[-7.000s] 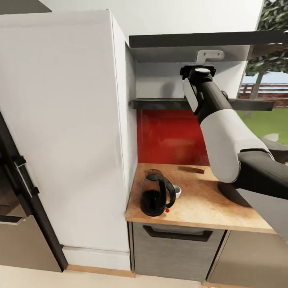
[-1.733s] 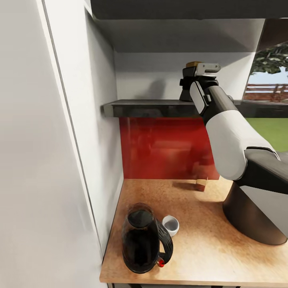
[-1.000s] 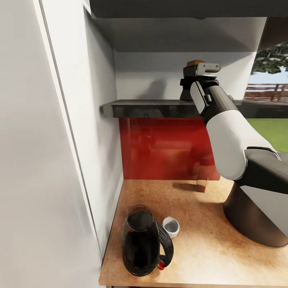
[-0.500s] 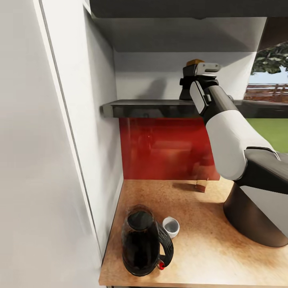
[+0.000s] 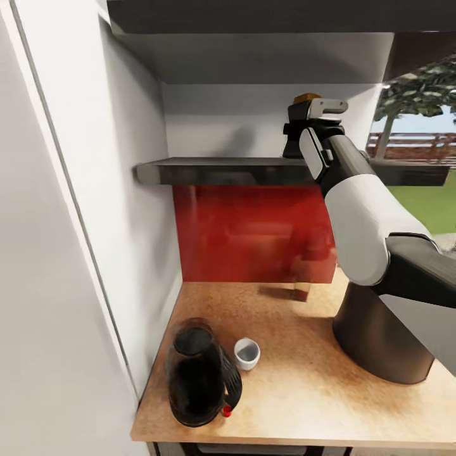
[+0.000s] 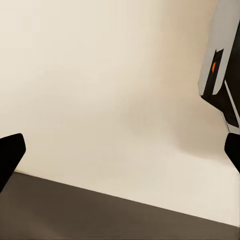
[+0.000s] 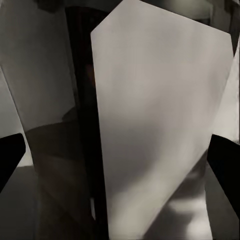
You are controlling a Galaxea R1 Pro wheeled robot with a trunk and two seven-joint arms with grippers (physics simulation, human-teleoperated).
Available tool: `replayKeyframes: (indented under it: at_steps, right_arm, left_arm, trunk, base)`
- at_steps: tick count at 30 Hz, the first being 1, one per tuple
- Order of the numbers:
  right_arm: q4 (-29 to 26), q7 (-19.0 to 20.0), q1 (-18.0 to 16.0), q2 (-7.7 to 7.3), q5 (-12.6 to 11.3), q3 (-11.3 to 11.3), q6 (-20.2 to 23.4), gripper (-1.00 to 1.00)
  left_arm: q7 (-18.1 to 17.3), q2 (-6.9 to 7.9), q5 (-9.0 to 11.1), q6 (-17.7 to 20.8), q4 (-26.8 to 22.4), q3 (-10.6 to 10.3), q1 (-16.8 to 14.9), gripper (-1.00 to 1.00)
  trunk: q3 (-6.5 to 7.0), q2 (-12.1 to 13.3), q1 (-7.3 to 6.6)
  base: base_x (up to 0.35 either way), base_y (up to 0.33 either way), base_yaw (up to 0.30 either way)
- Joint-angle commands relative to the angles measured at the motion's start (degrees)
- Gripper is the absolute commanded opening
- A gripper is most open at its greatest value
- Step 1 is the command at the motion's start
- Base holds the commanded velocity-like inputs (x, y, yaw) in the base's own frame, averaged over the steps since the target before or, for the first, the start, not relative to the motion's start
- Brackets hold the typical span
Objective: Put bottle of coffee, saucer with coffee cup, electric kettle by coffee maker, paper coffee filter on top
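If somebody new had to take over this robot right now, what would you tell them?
Right gripper: raised to the kitchen shelf, at the bottle of coffee; grip cannot be confirmed.
Left gripper: open, holding nothing.
Electric kettle and coffee cup stand on the countertop.
Done: nothing visibly finished.
Left: bring the bottle down, then filter, saucer, cup and kettle placement.

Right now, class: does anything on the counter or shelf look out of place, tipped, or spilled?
Nothing stands out. The kettle and cup stand upright on the counter, nothing spilled. On the shelf, the right gripper reaches the bottle, which looks upright.
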Motion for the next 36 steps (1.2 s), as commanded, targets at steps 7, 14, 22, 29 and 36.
replayKeyframes:
  at_steps: [7, 14, 22, 29, 36]
  right_arm:
    - [-2.96, 0.21, 0.0, 0.14, 0.62, -0.28, 0.3, -1.0]
    - [-5.23, 0.27, 0.0, 0.11, 0.62, -0.25, 0.42, -1.0]
    - [-5.28, 0.3, 0.0, -0.09, 0.69, -0.25, 0.46, -1.0]
    - [-5.29, 0.3, 0.0, -0.04, 0.67, -0.25, 0.51, -1.0]
    - [-5.29, 0.3, 0.0, -0.03, 0.62, -0.17, 0.51, -1.0]
  left_arm:
    - [0.13, 0.0, 0.23, 0.0, -0.01, 0.04, -0.03, 1.0]
    - [0.1, 0.0, 0.24, 0.0, -0.01, 0.04, -0.02, 1.0]
    - [0.16, 0.0, 0.24, 0.0, -0.01, 0.04, -0.01, 1.0]
    - [0.16, 0.0, 0.24, 0.0, -0.01, 0.12, 0.0, 1.0]
    - [0.19, 0.0, 0.24, 0.0, -0.01, 0.13, -0.05, 1.0]
  trunk:
    - [-0.02, -0.04, 0.02]
    - [-0.02, -0.04, 0.02]
    - [-0.02, -0.04, 0.02]
    - [-0.02, -0.04, 0.02]
    - [-0.02, -0.04, 0.02]
  base:
    - [0.038, -0.275, 0.0]
    - [0.04, -0.275, 0.0]
    - [0.008, -0.276, 0.0]
    - [-0.016, -0.277, 0.0]
    - [-0.109, -0.276, 0.0]
